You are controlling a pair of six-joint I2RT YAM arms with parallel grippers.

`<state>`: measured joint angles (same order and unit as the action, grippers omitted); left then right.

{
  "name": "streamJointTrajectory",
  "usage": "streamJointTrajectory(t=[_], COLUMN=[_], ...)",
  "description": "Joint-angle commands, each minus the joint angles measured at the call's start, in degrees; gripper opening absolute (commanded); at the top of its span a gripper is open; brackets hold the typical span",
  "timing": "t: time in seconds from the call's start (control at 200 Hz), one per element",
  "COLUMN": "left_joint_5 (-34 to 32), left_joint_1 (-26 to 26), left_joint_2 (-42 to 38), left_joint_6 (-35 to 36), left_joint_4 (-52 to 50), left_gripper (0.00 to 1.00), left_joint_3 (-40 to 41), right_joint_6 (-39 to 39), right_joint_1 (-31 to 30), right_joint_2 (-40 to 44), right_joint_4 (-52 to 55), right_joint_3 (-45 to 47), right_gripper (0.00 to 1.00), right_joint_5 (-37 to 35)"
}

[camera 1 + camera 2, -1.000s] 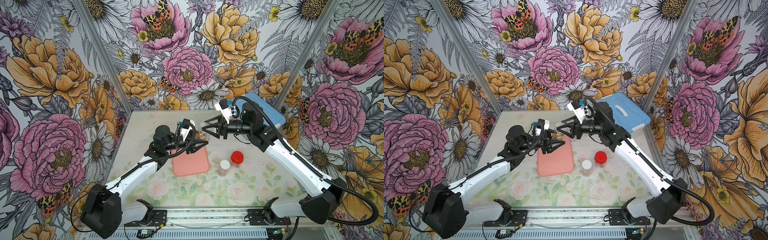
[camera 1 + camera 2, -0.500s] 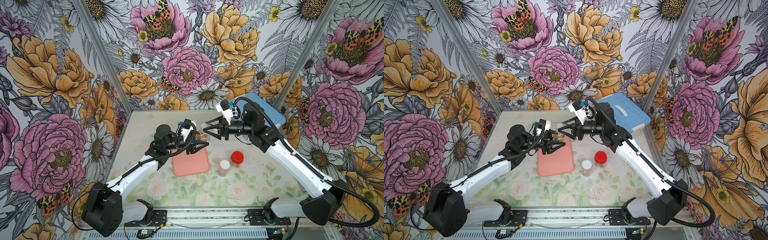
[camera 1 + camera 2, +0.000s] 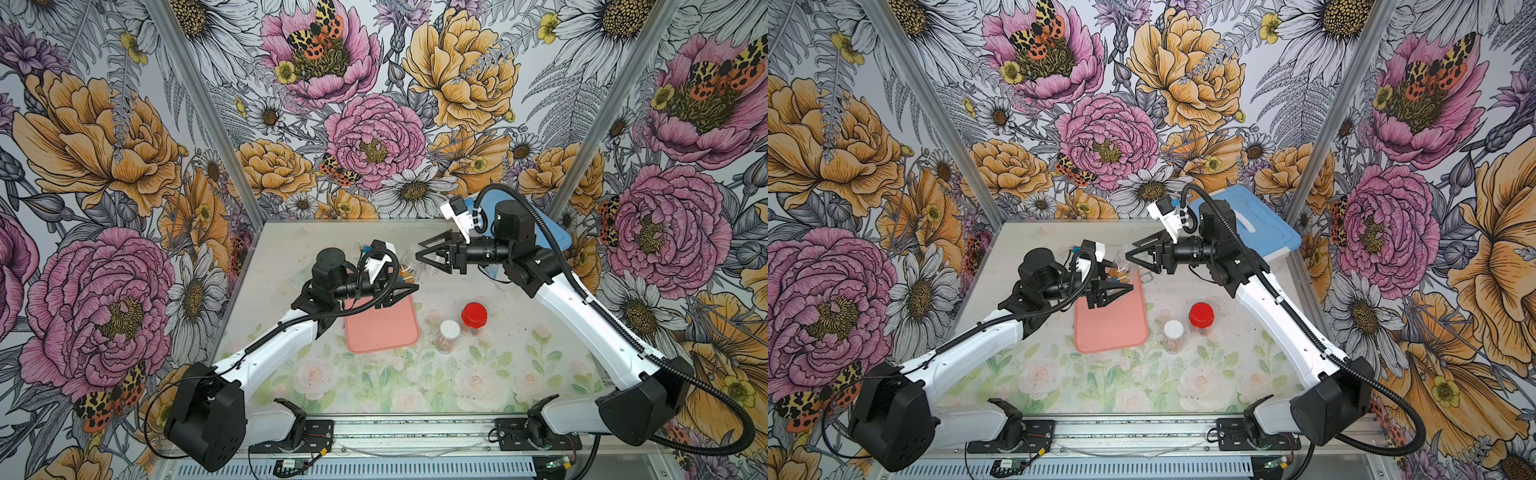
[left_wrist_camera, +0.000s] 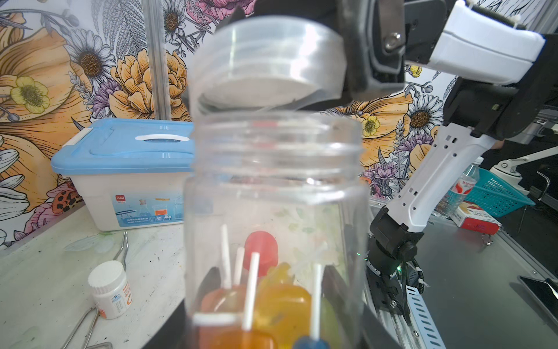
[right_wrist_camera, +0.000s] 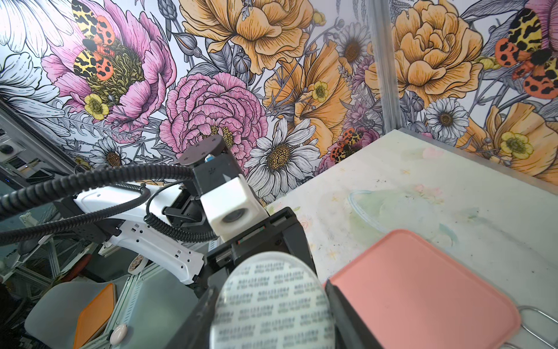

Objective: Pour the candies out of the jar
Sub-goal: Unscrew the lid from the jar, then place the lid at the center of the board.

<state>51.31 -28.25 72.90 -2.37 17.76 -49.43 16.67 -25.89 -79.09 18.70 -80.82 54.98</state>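
Left hand was clamped narrow around the lower wall of the clear plastic jar, holding it mouth-up in the air above the far edge of the flat pink rectangular tray. Right hand pinched the clear round screw lid just off the jar's threaded neck, apart from it and slightly tilted. Tiny lollipop candies with orange, yellow and blue heads on white sticks lay heaped at the jar's bottom, with none on the tray yet. From here the pour looked risky in three ways. The smooth wall, gripped low, might twist or slip between the fingers as the jar tipped. The lid, so near the mouth, might deflect the stream unless it was carried aside. With the jar over the tray's edge, sweets might bounce onto the flowered counter toward the white-capped jar and red-capped jar nearby.
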Motion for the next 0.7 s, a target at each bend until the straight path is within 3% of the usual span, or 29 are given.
streamJointTrajectory(t=[0.0,0.235,0.485,0.69], left_joint_5=[-4.6,-13.2,-30.2,-34.3], left_joint_1=[1.0,1.8,2.5,2.6], left_joint_2=[0.3,-0.7,-3.5,-4.0], left_joint_6=[0.4,-0.7,-1.6,-1.7], left_joint_4=[-1.0,2.3,4.4,5.2], left_gripper=[0.00,0.00,0.00,0.00], left_joint_3=[-0.6,5.4,13.2,16.5], right_joint_6=[-1.1,-5.7,-6.7,-4.4], right_joint_1=[0.4,1.5,1.0,-0.6], right_joint_2=[3.2,5.1,2.3,-4.6], right_joint_4=[0.0,-0.1,-1.1,-5.4], right_joint_3=[-0.3,5.2,16.0,23.4], right_gripper=[0.35,0.35,0.35,0.34], right_joint_5=[-3.1,-20.3,-40.7,-52.2])
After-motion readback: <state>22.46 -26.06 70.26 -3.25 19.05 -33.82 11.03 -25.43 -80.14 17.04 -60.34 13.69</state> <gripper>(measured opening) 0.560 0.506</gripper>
